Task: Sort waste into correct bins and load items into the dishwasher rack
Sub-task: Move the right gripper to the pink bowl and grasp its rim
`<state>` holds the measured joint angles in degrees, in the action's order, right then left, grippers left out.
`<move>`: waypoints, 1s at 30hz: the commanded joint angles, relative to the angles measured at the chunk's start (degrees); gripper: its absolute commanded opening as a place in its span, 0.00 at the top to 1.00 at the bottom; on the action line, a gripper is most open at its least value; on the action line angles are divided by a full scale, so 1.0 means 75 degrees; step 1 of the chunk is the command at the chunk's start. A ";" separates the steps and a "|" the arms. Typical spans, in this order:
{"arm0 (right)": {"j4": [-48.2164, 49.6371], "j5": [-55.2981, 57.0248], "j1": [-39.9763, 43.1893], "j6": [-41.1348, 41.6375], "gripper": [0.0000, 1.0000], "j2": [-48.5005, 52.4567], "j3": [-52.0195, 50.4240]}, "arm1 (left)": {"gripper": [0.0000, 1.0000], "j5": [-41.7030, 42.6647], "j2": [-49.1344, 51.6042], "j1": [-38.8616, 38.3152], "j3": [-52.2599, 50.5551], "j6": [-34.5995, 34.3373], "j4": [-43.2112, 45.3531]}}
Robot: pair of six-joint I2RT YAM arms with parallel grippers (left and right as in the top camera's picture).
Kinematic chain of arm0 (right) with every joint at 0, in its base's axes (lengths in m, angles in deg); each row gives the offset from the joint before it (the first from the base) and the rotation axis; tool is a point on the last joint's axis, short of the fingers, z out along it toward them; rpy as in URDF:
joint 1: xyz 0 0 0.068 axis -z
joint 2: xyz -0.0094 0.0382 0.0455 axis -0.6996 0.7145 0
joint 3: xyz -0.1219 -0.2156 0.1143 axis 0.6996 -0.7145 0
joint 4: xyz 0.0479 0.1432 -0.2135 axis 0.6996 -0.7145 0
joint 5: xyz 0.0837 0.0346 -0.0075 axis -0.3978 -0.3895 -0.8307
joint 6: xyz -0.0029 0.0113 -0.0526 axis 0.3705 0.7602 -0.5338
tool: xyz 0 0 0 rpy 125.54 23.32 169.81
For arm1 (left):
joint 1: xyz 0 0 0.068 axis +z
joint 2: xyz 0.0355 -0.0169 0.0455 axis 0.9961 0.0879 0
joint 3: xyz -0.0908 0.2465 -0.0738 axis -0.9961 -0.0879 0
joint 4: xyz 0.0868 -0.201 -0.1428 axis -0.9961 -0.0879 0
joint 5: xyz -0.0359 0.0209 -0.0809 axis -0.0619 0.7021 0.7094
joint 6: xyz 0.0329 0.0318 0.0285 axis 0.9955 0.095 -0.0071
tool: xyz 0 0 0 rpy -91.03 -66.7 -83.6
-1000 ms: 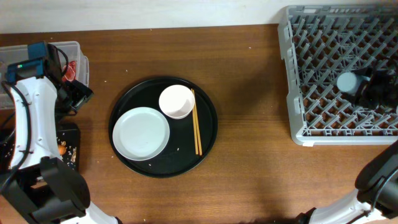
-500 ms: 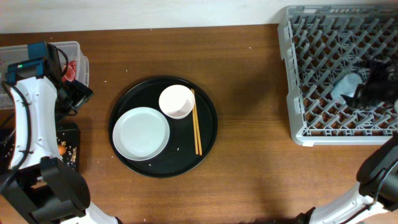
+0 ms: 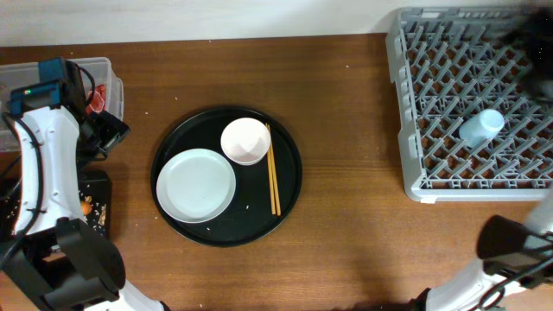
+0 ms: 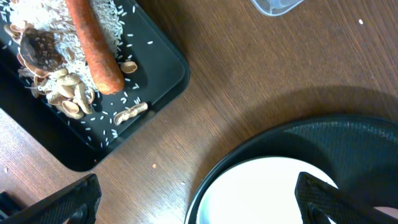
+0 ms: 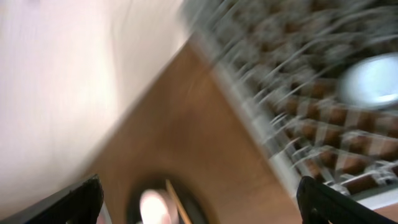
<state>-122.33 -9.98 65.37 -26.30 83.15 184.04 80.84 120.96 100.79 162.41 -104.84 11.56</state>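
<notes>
The white plate (image 3: 196, 185), the bowl (image 3: 245, 141) and the chopsticks (image 3: 273, 177) lie on the round black tray (image 3: 289, 200). The light blue cup (image 3: 481, 127) lies tilted in the grey rack (image 3: 406, 130), free of any gripper. My right gripper (image 5: 202, 202) is open and empty; in the overhead view it is a dark blur (image 3: 529, 30) over the rack's far right corner. My left gripper (image 3: 111, 131) is open and empty, between the clear tub (image 3: 97, 69) and the round tray. In the left wrist view it (image 4: 196, 199) hangs over the table beside the round tray.
The flat black tray (image 4: 165, 68) holds rice, brown scraps and the carrot (image 4: 93, 43). A red wrapper (image 3: 104, 93) lies in the clear tub. The right wrist view is blurred; it shows the cup (image 5: 373, 81), the bowl (image 5: 152, 208) and a chopstick (image 5: 177, 202).
My right gripper has let go of the cup and moved away towards the rack's far right corner. The cup now lies tilted in the rack. The left arm has not moved.
</notes>
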 commanded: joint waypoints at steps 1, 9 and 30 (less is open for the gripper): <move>-0.0157 -0.0020 -0.1749 -0.1716 0.02 0.0105 -0.0221 | 0.01 -0.0029 -0.0090 0.0012 0.0035 -0.0082 0.0009; 0.0326 0.1827 -0.6216 -0.0711 0.02 0.1597 -0.0600 | 0.01 -0.0029 -0.0090 0.0012 0.0035 -0.0082 0.0006; 0.1364 0.3223 -0.7726 0.3075 0.47 0.4488 -0.0895 | 0.01 -0.0029 -0.0090 0.0012 0.0035 -0.0082 0.0009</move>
<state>-112.21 12.73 7.97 -5.05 115.63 177.57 80.87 120.96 100.79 162.41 -104.86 11.54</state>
